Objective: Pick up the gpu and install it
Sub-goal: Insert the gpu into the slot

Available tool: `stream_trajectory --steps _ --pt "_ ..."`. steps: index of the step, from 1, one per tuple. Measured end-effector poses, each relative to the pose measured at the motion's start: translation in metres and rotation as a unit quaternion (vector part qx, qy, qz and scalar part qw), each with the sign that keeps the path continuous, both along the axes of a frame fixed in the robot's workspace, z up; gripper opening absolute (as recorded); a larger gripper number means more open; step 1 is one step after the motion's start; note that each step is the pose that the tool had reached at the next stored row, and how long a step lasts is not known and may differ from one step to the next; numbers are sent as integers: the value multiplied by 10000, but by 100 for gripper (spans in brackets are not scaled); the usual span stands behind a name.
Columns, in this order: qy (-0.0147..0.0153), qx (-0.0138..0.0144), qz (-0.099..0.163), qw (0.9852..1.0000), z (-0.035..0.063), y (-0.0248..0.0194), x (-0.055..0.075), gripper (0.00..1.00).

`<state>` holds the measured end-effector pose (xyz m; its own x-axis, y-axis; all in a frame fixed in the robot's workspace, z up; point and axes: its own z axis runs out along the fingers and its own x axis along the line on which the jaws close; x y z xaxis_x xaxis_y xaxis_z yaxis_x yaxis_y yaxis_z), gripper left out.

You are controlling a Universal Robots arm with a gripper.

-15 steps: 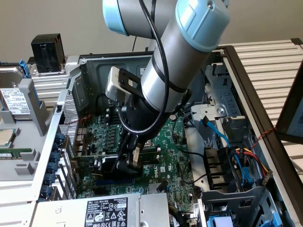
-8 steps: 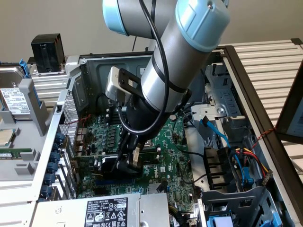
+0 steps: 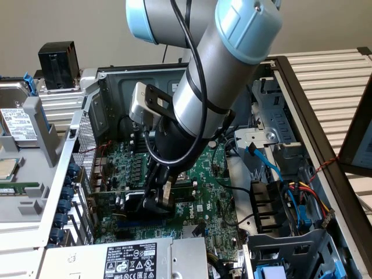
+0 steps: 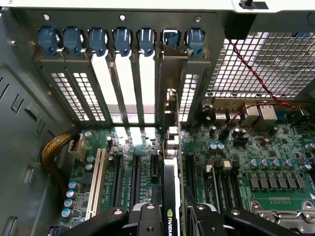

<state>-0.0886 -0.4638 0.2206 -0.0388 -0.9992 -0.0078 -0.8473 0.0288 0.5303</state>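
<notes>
Setting: open computer case (image 3: 116, 81), with the motherboard (image 3: 218, 168) exposed inside.
Arm position: reached down into the case, above the motherboard.
Grasp state: the tool (image 4: 172, 219) was clenched on the gpu (image 4: 170, 189), one finger against each face.
Card location: the gpu stood on edge on the motherboard, in line with an expansion slot; full seating could not be told.
Bracket end: met the rear slot panel (image 4: 123, 93) at the motherboard's edge, near the blue clips (image 4: 123, 39).
</notes>
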Motion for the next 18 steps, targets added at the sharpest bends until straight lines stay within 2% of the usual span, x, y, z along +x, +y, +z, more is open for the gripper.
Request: stream_trajectory --steps 11,18 --pt "-1 0 -11 10000 -4 0 -1 27" --pt "-26 1 -12 10000 -10 0 -3 27"
